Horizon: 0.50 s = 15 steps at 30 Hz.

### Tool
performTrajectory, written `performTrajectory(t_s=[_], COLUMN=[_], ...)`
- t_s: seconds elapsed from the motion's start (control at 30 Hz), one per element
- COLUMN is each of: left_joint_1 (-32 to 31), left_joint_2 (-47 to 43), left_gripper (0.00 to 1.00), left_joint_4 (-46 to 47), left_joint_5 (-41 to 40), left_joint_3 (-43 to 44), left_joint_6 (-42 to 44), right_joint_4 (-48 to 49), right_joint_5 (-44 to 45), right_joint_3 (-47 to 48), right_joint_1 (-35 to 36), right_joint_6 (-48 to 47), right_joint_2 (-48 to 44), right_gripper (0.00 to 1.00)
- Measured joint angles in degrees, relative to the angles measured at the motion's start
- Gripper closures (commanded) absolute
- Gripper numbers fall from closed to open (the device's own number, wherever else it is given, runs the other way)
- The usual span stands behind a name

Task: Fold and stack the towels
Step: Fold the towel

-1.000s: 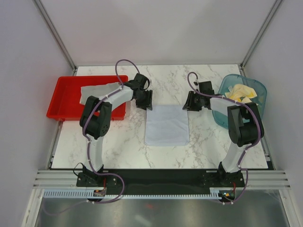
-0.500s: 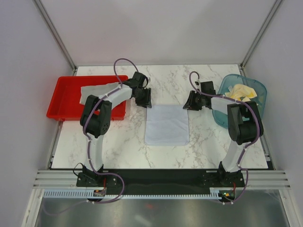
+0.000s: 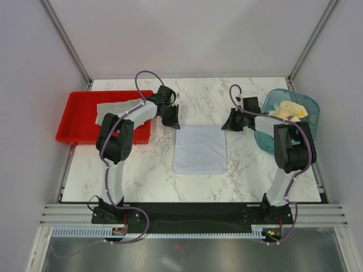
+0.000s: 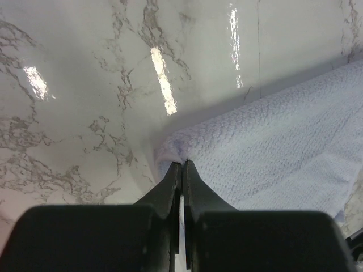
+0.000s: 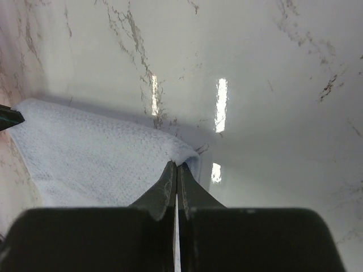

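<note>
Left end effector (image 4: 182, 163) pinching towel (image 4: 272, 141), towels (image 3: 289, 109) in basket (image 3: 313, 113)

A towel (image 3: 199, 150) lies on the table (image 3: 142, 170) between the tray (image 3: 76, 116), left, and the basket (image 3: 313, 116), right.

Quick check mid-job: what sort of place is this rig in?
Probably a lab test cell: plain white panel walls on aluminium framing enclose a marble-patterned table, with a metal rail along its near edge.

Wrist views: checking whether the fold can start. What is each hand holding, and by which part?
Both hold the flat towel: the left hand pinches its far left corner, the right hand its far right corner.
</note>
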Motion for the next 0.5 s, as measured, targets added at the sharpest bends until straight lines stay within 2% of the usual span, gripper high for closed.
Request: performTrajectory(t_s=[0.07,0.1,0.13,0.2,0.23,0.5], left_joint_1=[0.5,0.79,1.01,1.38,1.51,2.47], left_joint_2=[0.0,0.0,0.0,0.0,0.0,0.26], left_gripper=[0.97,0.89,0.76,0.68,0.65,0.67], left_joint_4=[0.02,0.02,0.09,0.02,0.02,0.22], left_joint_5=[0.94,1.25,1.36,1.36,1.4,2.78], left_joint_3=[0.04,0.09,0.2,0.59,0.81,2.16], left_joint_6=[0.0,0.02,0.09,0.13,0.02,-0.02], right_joint_4=[0.02,0.02,0.02,0.02,0.02,0.48], right_joint_5=[-0.5,-0.79,-1.03,-1.42,-1.7,-2.34], right_joint_3=[0.02,0.0,0.0,0.0,0.0,0.02], right_joint_1=[-0.39,-0.55,-0.55,-0.57,-0.57,-0.59], right_joint_6=[-0.15,-0.2,-0.22,-0.28,-0.26,-0.11], right_joint_2=[0.0,0.0,0.0,0.0,0.0,0.09], right_gripper=[1.0,1.0,0.96,0.92,0.85,0.75])
